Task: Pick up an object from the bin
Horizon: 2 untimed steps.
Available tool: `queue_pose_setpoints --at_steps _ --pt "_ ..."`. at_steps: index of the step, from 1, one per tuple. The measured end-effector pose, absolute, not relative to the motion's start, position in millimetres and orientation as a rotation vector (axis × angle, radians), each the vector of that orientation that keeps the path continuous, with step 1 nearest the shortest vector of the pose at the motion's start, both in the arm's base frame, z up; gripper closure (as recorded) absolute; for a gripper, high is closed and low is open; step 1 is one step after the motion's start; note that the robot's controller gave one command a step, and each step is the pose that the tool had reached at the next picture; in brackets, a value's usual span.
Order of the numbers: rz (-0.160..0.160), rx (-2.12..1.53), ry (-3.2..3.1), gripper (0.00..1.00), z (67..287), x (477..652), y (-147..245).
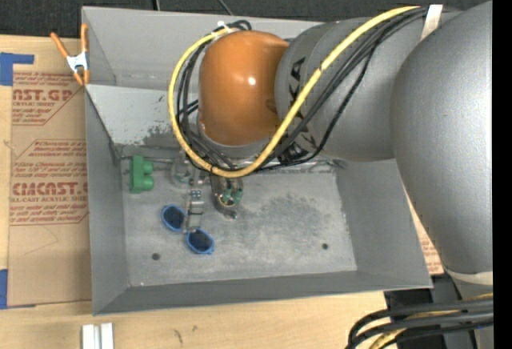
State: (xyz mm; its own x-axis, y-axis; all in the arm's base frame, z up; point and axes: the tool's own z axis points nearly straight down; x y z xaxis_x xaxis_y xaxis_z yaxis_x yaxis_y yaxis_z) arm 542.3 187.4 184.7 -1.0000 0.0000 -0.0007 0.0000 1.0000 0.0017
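Note:
My gripper [210, 205] hangs below the arm's orange cover, low over the left half of the bin floor. Its two fingers stand apart, so it is open, and I see nothing between them. The left fingertip [194, 210] is right at a small pair of blue glasses [186, 230], which lies flat on the floor with one lens on each side of that tip. A small green block [141, 175] sits by the left wall, to the left of the gripper and apart from it.
The arm and its cables cover the back and right of the bin. Bare grey floor stretches to the right of the gripper, up to the front and right walls.

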Motion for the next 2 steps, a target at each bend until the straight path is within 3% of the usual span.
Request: queue_pose_setpoints --at_steps 1,2 --pt "-0.003 -0.153 3.145 0.00 64.8 536.8 167.4" --pt "0.002 -0.152 3.138 1.00 69.4 538.9 168.9"
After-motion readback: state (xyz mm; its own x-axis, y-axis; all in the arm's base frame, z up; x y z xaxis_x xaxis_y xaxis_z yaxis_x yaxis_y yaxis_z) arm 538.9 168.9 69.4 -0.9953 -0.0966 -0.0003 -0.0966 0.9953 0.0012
